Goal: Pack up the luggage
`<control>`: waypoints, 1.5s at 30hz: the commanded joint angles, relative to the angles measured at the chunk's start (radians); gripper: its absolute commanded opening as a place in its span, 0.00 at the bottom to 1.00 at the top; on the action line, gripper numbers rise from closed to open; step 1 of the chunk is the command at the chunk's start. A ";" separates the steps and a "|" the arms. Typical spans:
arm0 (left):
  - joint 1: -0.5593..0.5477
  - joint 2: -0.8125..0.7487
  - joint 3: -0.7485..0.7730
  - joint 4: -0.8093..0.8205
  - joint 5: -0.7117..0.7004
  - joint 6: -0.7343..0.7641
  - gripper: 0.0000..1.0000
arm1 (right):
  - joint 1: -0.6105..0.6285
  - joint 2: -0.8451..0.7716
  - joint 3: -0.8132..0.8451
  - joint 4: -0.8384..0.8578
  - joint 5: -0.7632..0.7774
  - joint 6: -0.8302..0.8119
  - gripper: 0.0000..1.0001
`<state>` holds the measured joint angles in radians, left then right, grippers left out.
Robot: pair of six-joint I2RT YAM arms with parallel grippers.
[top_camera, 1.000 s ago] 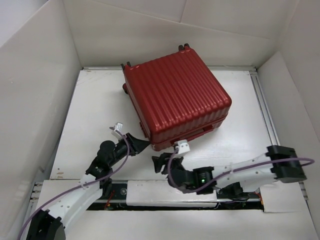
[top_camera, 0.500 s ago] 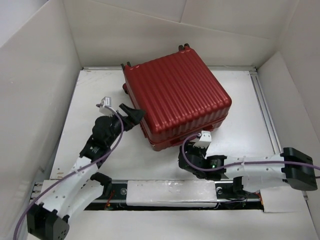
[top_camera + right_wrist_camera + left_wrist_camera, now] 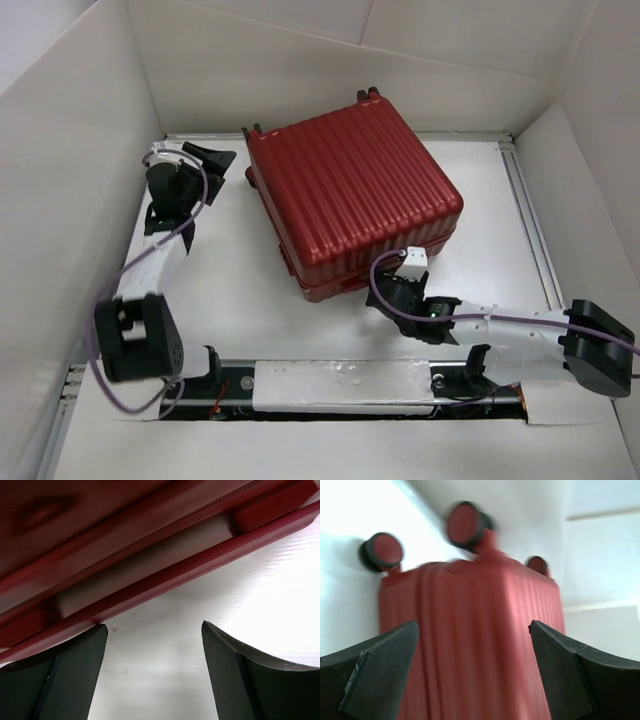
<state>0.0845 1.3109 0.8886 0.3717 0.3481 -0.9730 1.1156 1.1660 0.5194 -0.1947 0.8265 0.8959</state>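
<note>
The luggage (image 3: 355, 200) is a dark red ribbed hard-shell case, lying closed and flat in the middle of the white table. My left gripper (image 3: 222, 160) stands open at the far left, apart from the case and facing its wheeled end. In the left wrist view the luggage (image 3: 480, 645) fills the gap between the open fingers (image 3: 385, 665), with small dark wheels (image 3: 382, 550) above. My right gripper (image 3: 383, 283) is open at the near edge of the case. In the right wrist view the luggage (image 3: 150, 545) shows its seam and recessed handle just beyond the right gripper (image 3: 154, 626), which holds nothing.
White walls (image 3: 80, 150) enclose the table (image 3: 220, 270) on the left, back and right. A metal rail (image 3: 530, 220) runs along the right side. The arm bases and a white cover strip (image 3: 340, 385) lie along the near edge.
My left arm swung from the case's near left corner up to its far left wheeled end, and its jaws opened wide. The right gripper moved right along the case's near edge and opened further.
</note>
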 commanded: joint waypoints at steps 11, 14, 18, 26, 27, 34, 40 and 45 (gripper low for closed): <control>0.035 0.612 0.515 0.311 0.322 -0.165 0.99 | -0.042 -0.126 -0.148 0.293 -0.139 -0.140 0.82; 0.025 0.726 0.637 0.313 0.345 -0.190 0.99 | -0.042 -0.153 -0.168 0.293 -0.139 -0.150 0.82; 0.004 0.810 0.722 0.279 0.345 -0.178 0.99 | -0.042 -0.193 -0.168 0.293 -0.139 -0.172 0.82; -0.042 0.904 0.783 0.432 0.393 -0.312 0.98 | -0.042 -0.137 -0.168 0.328 -0.139 -0.172 0.85; -0.054 0.904 0.783 0.455 0.384 -0.346 0.90 | -0.042 -0.123 -0.157 0.346 -0.139 -0.172 0.85; -0.048 0.845 0.638 0.707 0.374 -0.497 0.00 | -0.106 0.012 -0.114 0.443 -0.185 -0.232 0.81; 0.011 0.664 0.336 0.750 0.335 -0.449 0.00 | -0.297 -0.002 -0.105 0.503 -0.326 -0.388 0.79; 0.031 0.398 0.054 0.705 0.324 -0.423 0.00 | -0.517 0.050 0.033 0.531 -0.578 -0.547 0.79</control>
<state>0.1226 1.9095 1.0668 0.9920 0.6014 -1.4464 0.7147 1.1919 0.3962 0.1165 0.3576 0.4385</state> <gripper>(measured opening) 0.577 0.794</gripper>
